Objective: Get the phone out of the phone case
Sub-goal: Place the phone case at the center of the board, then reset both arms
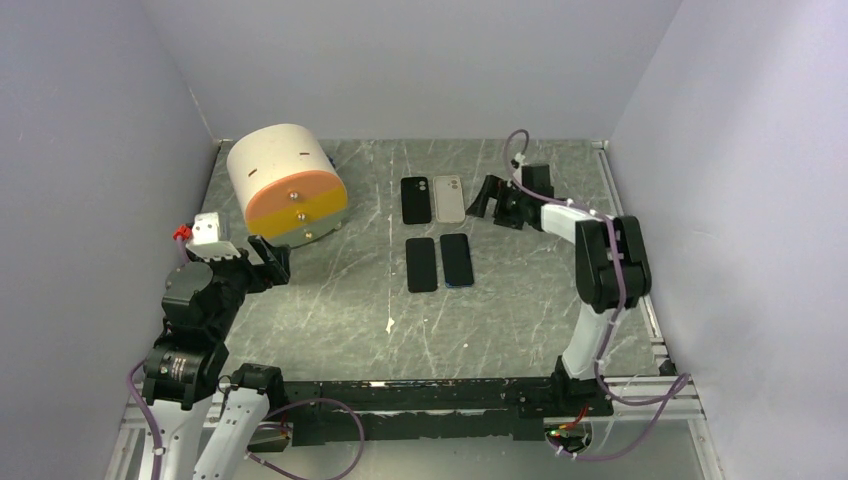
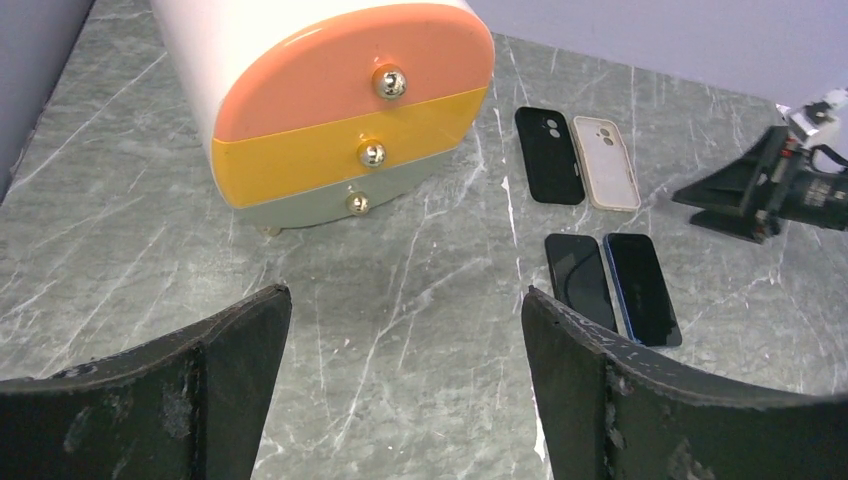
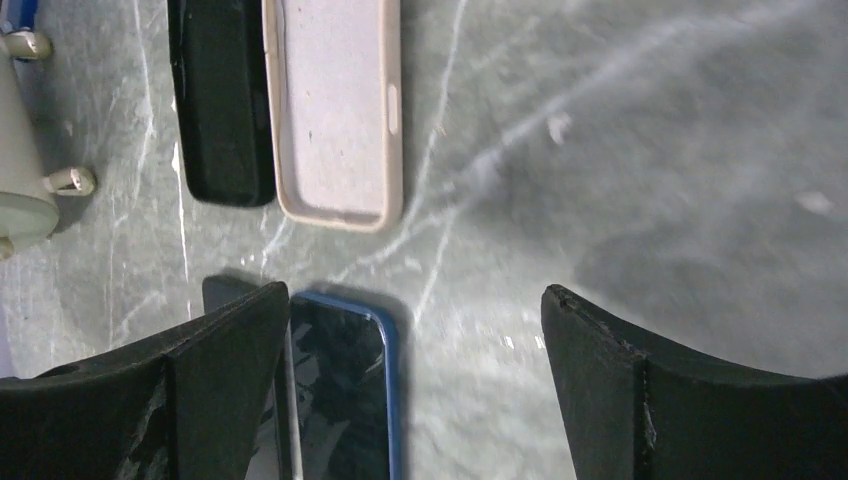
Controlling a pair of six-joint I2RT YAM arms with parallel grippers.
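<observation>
A black phone case (image 1: 417,200) and a beige case (image 1: 449,198) lie side by side at mid-table, both showing empty insides in the right wrist view: black case (image 3: 220,100), beige case (image 3: 335,105). In front of them lie a black phone (image 1: 421,264) and a phone with a blue rim (image 1: 456,260), screens up. My right gripper (image 1: 483,198) is open and empty, just right of the beige case; in its own view (image 3: 415,300) the blue-rimmed phone (image 3: 345,390) lies by the left finger. My left gripper (image 1: 268,258) is open and empty, far left (image 2: 406,295).
A white drawer unit (image 1: 288,184) with orange, yellow and grey-green drawer fronts (image 2: 350,110) stands at the back left, close to my left gripper. Grey walls enclose the table on three sides. A metal rail (image 1: 625,200) runs along the right edge.
</observation>
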